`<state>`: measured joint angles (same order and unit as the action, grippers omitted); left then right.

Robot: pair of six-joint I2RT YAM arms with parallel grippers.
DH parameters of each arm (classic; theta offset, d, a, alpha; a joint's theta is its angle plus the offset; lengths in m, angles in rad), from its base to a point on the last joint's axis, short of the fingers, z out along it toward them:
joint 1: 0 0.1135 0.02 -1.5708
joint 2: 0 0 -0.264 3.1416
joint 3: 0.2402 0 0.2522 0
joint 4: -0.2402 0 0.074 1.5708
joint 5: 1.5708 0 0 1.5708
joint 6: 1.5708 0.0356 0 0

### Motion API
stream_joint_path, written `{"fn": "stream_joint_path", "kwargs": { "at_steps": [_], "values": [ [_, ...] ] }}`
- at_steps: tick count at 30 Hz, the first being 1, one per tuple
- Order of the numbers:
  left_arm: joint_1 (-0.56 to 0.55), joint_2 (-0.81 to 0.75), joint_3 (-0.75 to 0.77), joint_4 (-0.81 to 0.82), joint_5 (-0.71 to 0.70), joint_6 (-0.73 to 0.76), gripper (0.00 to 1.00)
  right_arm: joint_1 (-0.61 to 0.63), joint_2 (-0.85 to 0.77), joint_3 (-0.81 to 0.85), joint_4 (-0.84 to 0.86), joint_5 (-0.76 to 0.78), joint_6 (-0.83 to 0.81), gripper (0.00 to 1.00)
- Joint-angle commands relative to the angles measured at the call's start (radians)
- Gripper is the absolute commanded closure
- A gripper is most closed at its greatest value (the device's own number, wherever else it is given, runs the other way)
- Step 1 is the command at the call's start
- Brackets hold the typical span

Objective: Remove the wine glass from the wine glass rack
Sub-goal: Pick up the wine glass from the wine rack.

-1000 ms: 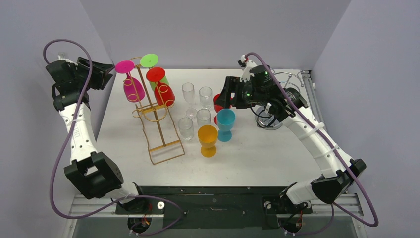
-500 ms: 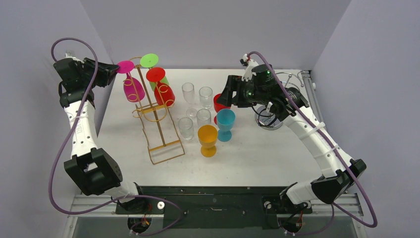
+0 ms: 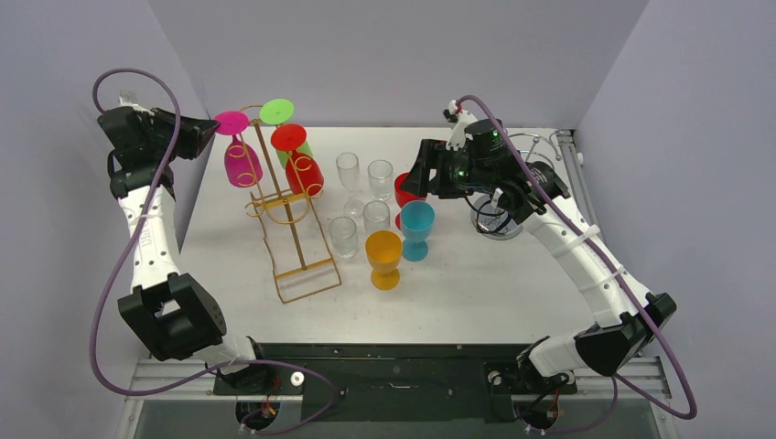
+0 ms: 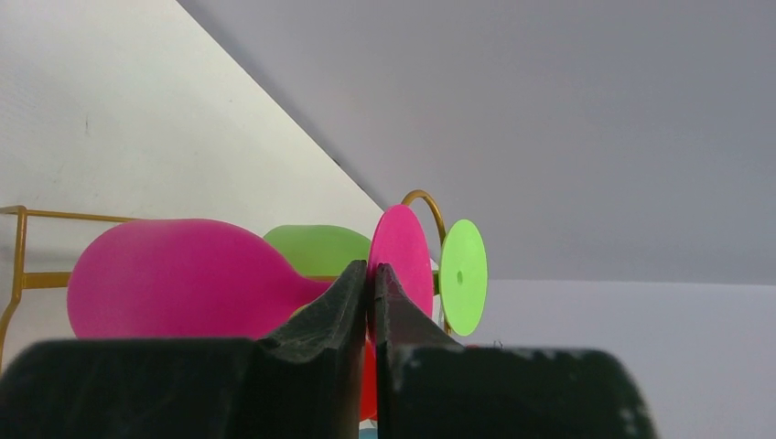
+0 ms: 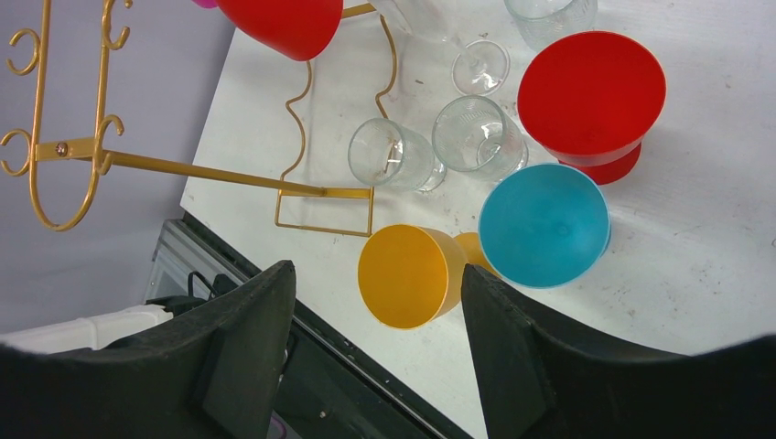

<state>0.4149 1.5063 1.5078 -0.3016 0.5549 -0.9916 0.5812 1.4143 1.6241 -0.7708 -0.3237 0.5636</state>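
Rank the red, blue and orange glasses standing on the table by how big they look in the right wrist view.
1. red glass
2. blue glass, only slightly smaller
3. orange glass, clearly smallest
Differing nearness to the camera may skew this.

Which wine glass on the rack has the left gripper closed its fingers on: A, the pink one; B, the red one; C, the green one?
A: in the left wrist view the left gripper pinches the pink wine glass by the edge of its round foot.
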Motion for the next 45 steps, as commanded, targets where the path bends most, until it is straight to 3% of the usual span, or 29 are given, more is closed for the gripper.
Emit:
{"fn": "stream_joint_path", "kwargs": {
  "at_steps": [1,45],
  "values": [
    [0.001,-0.013,0.031,0.044,0.017,0.004,0.99,-0.007,-0.025,0.0,0.036,-0.006,0.004,0.38],
    [0.079,-0.11,0.033,0.08,0.04,-0.082,1.0,-0.009,-0.052,-0.003,0.0,0.022,-0.001,0.38]
  ]
}}
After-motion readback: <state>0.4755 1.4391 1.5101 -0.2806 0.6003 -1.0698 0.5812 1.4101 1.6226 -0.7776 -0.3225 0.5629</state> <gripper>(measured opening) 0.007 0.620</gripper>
